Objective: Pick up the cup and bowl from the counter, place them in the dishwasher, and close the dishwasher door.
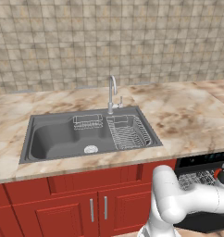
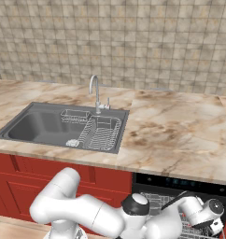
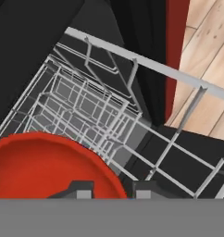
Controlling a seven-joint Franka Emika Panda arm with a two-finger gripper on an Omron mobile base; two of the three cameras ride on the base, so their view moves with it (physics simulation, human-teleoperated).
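Seen from the hand, the gripper (image 3: 111, 190) shows just two dark fingertips (image 3: 81, 189) cut off by the lower edge, with a gap between them. The bowl's (image 3: 44, 164) red rim runs right up to that gap, but whether the tips pinch it or stand slightly clear cannot be told. The bowl sits directly ahead of the tips and to their left, its near part cut off, up above the white wire rack (image 3: 109, 115) of the dishwasher (image 3: 30, 46). Beyond the rack on the far side, a red cabinet edge (image 3: 176, 51) and wooden floor (image 3: 211, 60) show.

The right base view shows the hand low in the open dishwasher (image 2: 180, 184) over the rack (image 2: 157, 200), too small to read the jaws. From the left base, a sliver of red (image 1: 218, 173) peeks past the arm. Above and behind the tool lie the counter (image 1: 188, 115) and sink (image 1: 63, 136).
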